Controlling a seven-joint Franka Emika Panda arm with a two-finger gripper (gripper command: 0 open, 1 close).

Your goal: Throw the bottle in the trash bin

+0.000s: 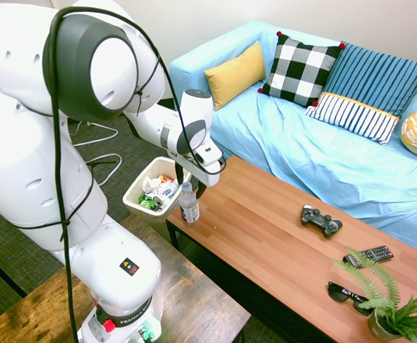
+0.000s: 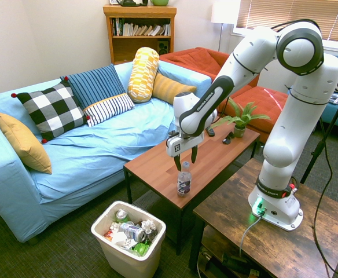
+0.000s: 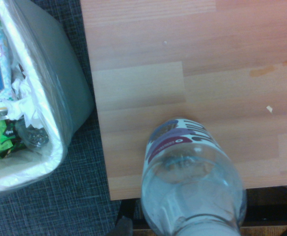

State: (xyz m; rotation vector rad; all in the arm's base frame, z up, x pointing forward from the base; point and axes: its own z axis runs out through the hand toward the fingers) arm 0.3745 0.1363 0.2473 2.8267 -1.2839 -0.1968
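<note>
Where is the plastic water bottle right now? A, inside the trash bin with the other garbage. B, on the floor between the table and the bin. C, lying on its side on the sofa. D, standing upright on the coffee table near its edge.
D: the bottle stands upright near the edge of the coffee table, outside the trash bin.

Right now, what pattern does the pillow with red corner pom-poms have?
Black-and-white checks on the pillow, clearest in the first exterior view.
</note>
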